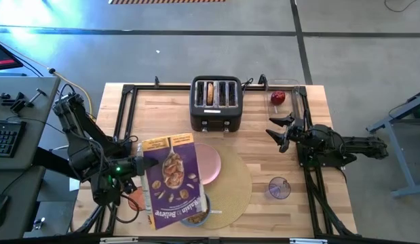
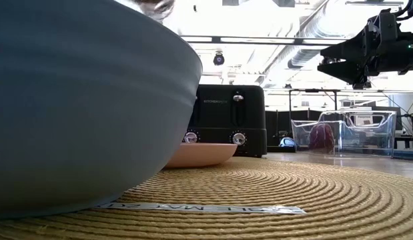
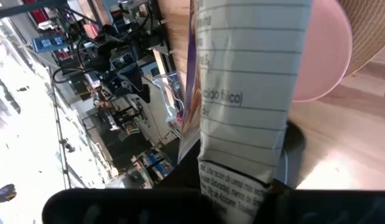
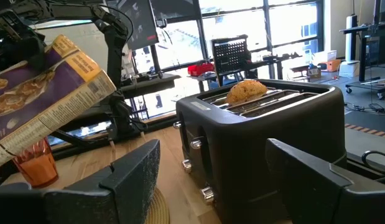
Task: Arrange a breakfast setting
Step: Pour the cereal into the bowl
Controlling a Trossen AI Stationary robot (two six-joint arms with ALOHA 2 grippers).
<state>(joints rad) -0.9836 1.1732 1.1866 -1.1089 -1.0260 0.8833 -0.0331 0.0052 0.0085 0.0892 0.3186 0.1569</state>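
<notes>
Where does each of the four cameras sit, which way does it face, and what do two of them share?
High view: above the table, looking down; both arms show, the left end effector shut on the cereal box.
Low view: at tabletop height behind the blue bowl, facing the toaster; one arm overhead.
Left wrist view: looks along the cereal box toward the pink plate.
Right wrist view: past the open right end effector toward the toaster and bagel.
Shared: the toaster.

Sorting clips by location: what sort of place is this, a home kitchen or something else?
Probably a robotics lab or workshop, not a kitchen: the breakfast props sit on a wooden table with a black frame, ceiling ducts hang exposed, and a keyboard lies beside it.
</notes>
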